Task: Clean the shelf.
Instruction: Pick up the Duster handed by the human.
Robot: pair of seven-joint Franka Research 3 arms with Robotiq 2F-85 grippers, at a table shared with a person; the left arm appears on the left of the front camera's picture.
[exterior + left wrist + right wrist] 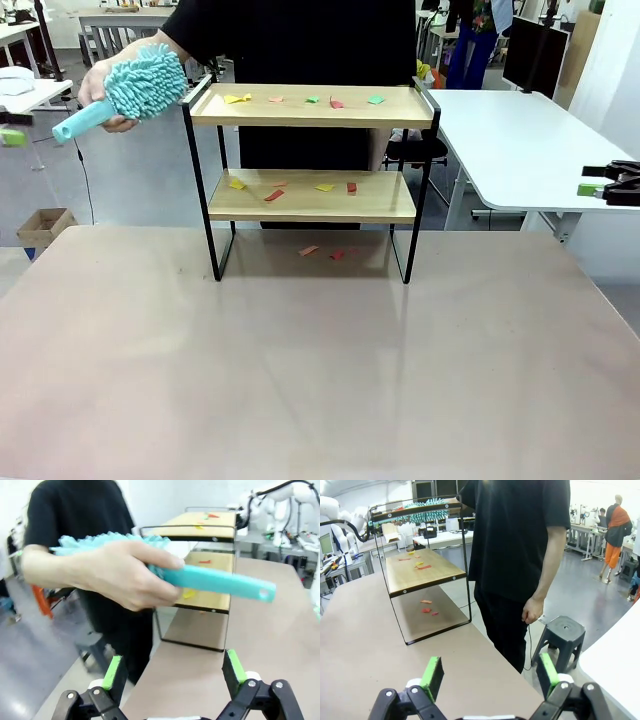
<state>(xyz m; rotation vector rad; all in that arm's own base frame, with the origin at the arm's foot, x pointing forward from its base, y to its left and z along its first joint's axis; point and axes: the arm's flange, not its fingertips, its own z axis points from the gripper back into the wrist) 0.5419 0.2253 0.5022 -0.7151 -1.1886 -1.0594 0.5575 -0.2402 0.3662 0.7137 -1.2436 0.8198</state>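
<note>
The shelf (300, 122) stands at the table's far middle, a black frame with two light wooden boards. Coloured paper scraps (311, 100) lie on the top board, on the lower board and on the table under it. A person's hand (100, 95) holds a teal fluffy duster (145, 82) left of the shelf's top. Its handle (220, 582) points at my left gripper (173, 672), which is open just below and short of it. My right gripper (490, 675) is open and empty off the table's right side, facing the shelf (420, 580) end-on. The left gripper (10, 128) and right gripper (600, 180) sit at the front view's edges.
The person in black stands behind the shelf, the other hand (534, 611) hanging down. A grey stool (560, 635) stands on the floor beside them. A white desk (520, 150) is at the right, and a cardboard box (42, 226) lies on the floor at the left.
</note>
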